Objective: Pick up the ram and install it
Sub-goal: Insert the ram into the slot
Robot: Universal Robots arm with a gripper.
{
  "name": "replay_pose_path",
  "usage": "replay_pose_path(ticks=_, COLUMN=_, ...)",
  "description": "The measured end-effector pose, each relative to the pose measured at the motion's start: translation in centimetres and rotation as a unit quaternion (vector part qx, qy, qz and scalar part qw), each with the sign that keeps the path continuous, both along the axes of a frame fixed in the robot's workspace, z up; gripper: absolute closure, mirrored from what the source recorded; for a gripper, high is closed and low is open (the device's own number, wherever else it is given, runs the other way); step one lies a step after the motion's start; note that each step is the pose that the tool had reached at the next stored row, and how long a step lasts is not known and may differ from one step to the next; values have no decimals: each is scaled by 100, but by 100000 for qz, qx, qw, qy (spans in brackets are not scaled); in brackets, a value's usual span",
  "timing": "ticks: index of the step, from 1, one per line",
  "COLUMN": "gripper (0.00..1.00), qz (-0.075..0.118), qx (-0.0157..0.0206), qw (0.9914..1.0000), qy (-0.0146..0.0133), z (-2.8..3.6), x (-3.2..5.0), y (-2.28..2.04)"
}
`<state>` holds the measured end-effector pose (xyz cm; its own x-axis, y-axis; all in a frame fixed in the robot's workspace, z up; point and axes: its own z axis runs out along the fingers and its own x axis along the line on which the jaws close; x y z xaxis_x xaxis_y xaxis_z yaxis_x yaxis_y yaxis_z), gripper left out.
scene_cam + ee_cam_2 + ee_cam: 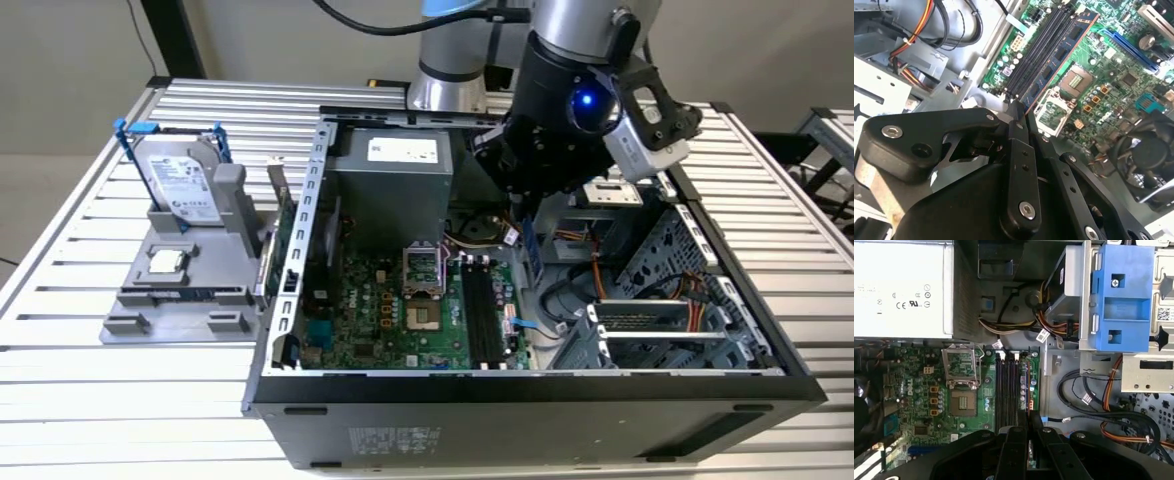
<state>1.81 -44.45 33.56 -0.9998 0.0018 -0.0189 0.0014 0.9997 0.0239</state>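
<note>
**Claw and ram over the open computer case.** Your claw (1027,416) is clamped narrow on the ram (1025,385). The ram stands on edge, and its long axis runs out from the claw, parallel to the black memory slots (1005,390) just beside and below it. To one side of the claw sits the power supply (965,300), whose white label (899,287) carries certification marks and fine print. Well off to the claw's side, the hard drive (180,180) leans in a grey stand (174,290). Its printed face is too small to read.
</note>
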Motion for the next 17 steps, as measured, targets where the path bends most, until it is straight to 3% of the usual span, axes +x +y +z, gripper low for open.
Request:
replay_pose_path(ticks=2, gripper=100, qz=-57, qx=-79, qw=100000, qy=-9, z=-35, x=0, y=0)
replay_pose_path(ticks=5, gripper=100, qz=-176, qx=-474, qw=99999, qy=-15, z=-79, x=0, y=0)
replay_pose_path(ticks=7, gripper=100, qz=-419, qx=-499, qw=99998, qy=-136, z=-115, x=-5, y=0)
replay_pose_path(ticks=17, gripper=100, qz=-577, qx=-500, qw=99997, qy=-140, z=-298, x=-5, y=0)
